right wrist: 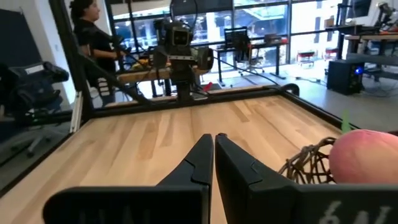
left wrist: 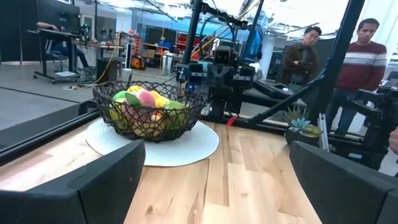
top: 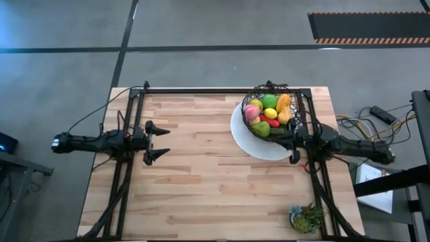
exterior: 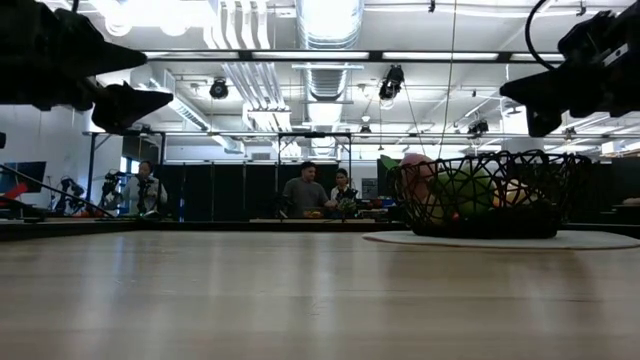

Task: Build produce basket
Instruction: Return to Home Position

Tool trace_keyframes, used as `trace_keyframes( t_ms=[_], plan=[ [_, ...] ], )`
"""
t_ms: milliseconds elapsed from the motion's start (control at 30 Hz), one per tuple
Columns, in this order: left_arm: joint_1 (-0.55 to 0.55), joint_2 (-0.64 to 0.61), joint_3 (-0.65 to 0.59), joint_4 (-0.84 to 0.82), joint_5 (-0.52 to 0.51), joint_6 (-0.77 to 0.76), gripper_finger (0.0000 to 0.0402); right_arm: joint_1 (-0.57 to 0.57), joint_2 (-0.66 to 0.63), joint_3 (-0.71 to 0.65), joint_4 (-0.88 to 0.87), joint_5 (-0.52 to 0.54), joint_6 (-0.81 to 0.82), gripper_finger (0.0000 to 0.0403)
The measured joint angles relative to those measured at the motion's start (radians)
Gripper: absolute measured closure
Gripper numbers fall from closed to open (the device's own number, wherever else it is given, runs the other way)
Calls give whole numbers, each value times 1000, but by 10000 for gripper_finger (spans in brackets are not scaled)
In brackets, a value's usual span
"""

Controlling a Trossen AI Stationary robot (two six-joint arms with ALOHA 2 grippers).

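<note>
Full basket on a white plate, arms at either side of the table

The wire basket (top: 299,106) sits on a white plate (top: 255,146) at the far right of the wooden table (top: 215,181), heaped with produce (top: 271,113): a pink peach (top: 252,111), green apple (top: 269,101), yellow lemon, orange piece (top: 283,104) and a red piece (top: 273,124). The right gripper (top: 293,142) lies over the plate at the basket's near edge. The left gripper (top: 161,142) hangs well apart at the left, fingers (top: 158,128) spread wide. A leafy plant tuft (top: 308,217) sits in the near right corner.
</note>
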State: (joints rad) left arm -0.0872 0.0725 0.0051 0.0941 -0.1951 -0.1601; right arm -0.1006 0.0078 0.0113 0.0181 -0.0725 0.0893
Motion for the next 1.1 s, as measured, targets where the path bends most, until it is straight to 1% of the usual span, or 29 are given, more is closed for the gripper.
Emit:
trace_keyframes(
  t_ms=[100,267,400,567,667,767,1100],
  plan=[
    [0,1,0,-14,0,13,18,-24,1,0,1,-10,8,394],
    [0,-5,0,-36,-27,71,23,-24,2,0,3,-30,49,394],
    [1,-14,-1,-36,-49,128,48,-24,2,0,4,-38,74,394],
    [2,-22,-1,-42,-42,153,93,-24,2,0,3,-39,86,394],
    [2,-12,-1,-48,-7,159,128,-24,2,0,3,-39,86,394],
    [8,5,-1,-53,30,158,172,-24,2,0,3,-39,85,394],
    [73,56,-1,-59,77,158,357,-24,2,-1,2,-39,85,394]
  ],
)
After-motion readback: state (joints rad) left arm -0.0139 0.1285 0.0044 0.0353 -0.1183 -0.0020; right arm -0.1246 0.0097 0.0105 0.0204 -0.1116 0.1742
